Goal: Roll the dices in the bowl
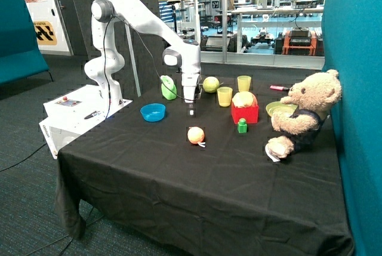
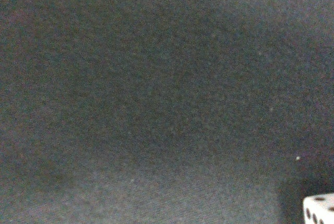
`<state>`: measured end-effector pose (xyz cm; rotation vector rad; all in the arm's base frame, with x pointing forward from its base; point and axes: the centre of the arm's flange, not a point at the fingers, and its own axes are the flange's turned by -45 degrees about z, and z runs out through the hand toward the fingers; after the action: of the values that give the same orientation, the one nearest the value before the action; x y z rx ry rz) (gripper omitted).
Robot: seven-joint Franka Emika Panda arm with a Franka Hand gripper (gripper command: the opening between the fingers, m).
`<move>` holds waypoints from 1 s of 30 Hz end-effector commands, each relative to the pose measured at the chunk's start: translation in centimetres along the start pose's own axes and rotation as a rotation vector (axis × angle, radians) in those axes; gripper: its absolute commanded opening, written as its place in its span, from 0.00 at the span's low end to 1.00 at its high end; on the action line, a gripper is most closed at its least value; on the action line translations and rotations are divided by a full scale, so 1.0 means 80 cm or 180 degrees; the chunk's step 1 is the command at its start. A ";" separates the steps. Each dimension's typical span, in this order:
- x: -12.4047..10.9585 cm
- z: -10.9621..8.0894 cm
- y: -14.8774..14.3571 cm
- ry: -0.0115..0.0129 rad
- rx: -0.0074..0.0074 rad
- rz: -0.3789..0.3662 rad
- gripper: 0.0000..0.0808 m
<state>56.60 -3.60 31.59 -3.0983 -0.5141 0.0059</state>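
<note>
Black-clothed table [image 1: 179,172], glass-walled lab behind. Gripper [image 1: 191,111]: low over the cloth between blue bowl [image 1: 153,112] and peach-coloured fruit [image 1: 196,135]; finger spread cannot be told. One white die [image 2: 319,209] on the cloth near it. Likely light, hard, prone to slip; pinch opposite flat faces.

A teddy bear [image 1: 304,113] sits at the table edge beside a yellow-green bowl [image 1: 279,108]. Two yellow cups [image 1: 225,96] stand behind a red box [image 1: 245,113]. A green block [image 1: 242,126] stands just in front of the box.
</note>
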 end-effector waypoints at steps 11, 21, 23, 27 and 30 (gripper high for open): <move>-0.011 0.027 0.013 0.00113 -0.00048 0.0073 0.08; -0.006 0.017 0.010 0.00113 -0.00049 0.0009 0.38; -0.003 0.012 0.007 0.00113 -0.00050 -0.0005 0.52; -0.001 0.007 0.000 0.00112 -0.00050 -0.0047 0.71; -0.001 0.009 -0.006 0.00112 -0.00050 -0.0043 0.76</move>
<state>56.39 -3.90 30.41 -3.0993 -0.5216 -0.0117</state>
